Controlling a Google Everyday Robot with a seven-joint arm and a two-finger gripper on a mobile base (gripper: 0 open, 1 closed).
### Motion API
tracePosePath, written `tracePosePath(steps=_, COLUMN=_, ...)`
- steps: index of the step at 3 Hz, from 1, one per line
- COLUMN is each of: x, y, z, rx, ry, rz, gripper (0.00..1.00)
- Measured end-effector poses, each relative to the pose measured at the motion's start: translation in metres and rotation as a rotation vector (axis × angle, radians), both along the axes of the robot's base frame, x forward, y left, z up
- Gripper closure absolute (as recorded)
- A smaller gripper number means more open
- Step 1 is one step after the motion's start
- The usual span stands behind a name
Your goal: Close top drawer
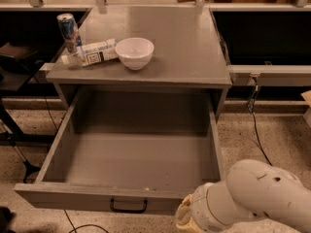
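The drawer [131,169] is pulled far out of the grey cabinet [194,57], and its inside is bare. Its flat grey front [73,198] faces the camera, with the small black handle [128,207] at its centre. My white arm [257,198] comes in from the bottom right. My gripper [184,220] is at the bottom edge of the view, just in front of the drawer front and to the right of the handle. Most of the gripper is hidden behind the wrist and cut off by the edge of the view.
On the cabinet top stand a white bowl [134,52], a lying white carton [92,52] and an upright can [68,30]. Dark shelving runs along the back on both sides. A black cable [257,135] hangs at the right, and a black stand base [19,164] sits on the speckled floor at the left.
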State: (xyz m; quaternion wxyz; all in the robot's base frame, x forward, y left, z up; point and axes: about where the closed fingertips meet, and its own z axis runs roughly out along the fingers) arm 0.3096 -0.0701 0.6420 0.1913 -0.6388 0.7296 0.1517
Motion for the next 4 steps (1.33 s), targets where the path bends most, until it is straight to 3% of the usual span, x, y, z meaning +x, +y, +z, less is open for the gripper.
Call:
tracePosePath(steps=3, x=0.033, y=0.02, z=0.005, rx=0.016, ry=-0.03, rz=0.009, gripper=0.04)
tracePosePath(steps=4, x=0.048, y=0.03, z=0.003, rx=0.034, ry=-0.028, rz=0.003, gripper=0.0)
